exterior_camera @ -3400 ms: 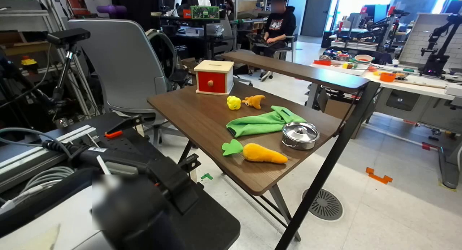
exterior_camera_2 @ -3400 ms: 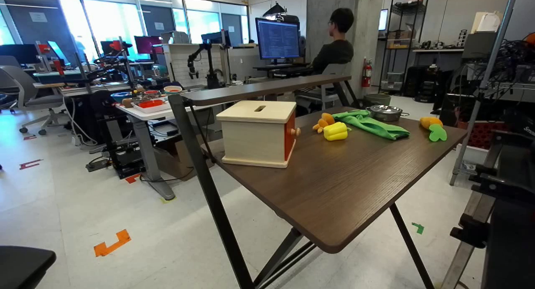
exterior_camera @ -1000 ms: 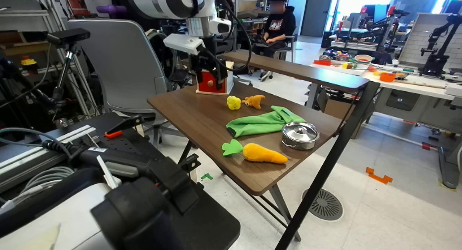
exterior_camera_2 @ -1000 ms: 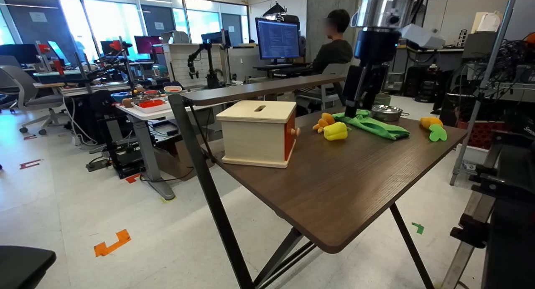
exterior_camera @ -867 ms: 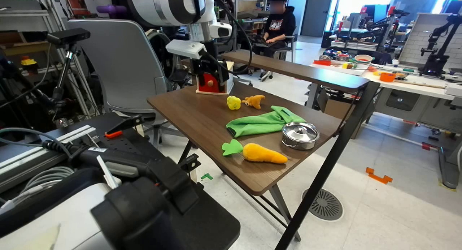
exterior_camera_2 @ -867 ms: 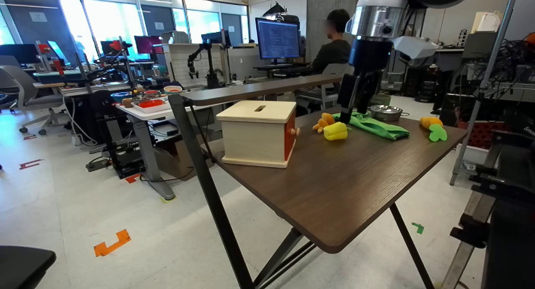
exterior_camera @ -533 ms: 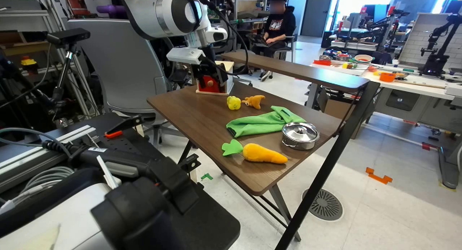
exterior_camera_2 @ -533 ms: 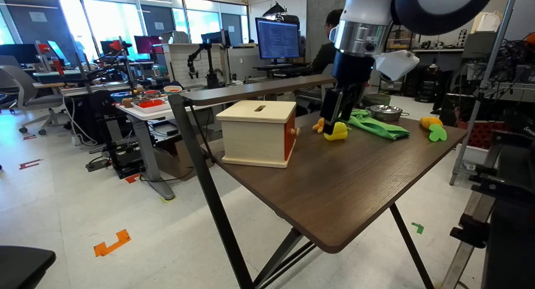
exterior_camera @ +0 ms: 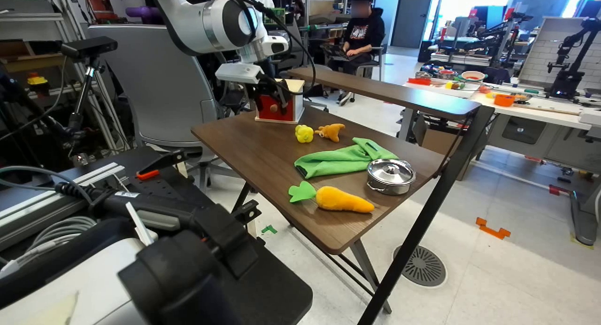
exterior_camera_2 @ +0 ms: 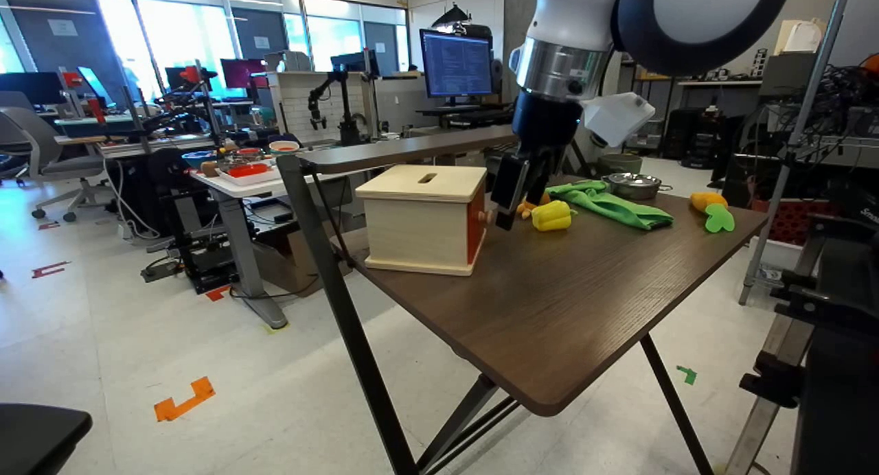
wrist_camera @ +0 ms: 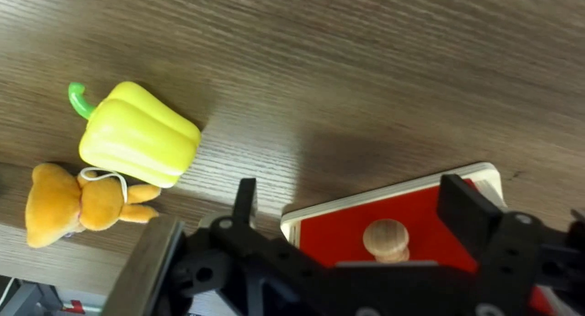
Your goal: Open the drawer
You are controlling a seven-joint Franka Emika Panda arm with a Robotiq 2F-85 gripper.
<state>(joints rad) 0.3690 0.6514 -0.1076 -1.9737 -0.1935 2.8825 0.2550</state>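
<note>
One red drawer (wrist_camera: pixel 421 221), closed in the slotted wooden box (exterior_camera_2: pixel 420 233), round knob (wrist_camera: pixel 386 237) at the box's front; fingers (wrist_camera: pixel 464 211), spread near the box, should centre on the knob, pinch, then pull straight.

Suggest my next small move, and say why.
Probably ease the open end effector toward the red drawer until its knob sits between the fingers: the wrist view shows them spread either side of it, but in an exterior view the fingertips look short of it.
</note>
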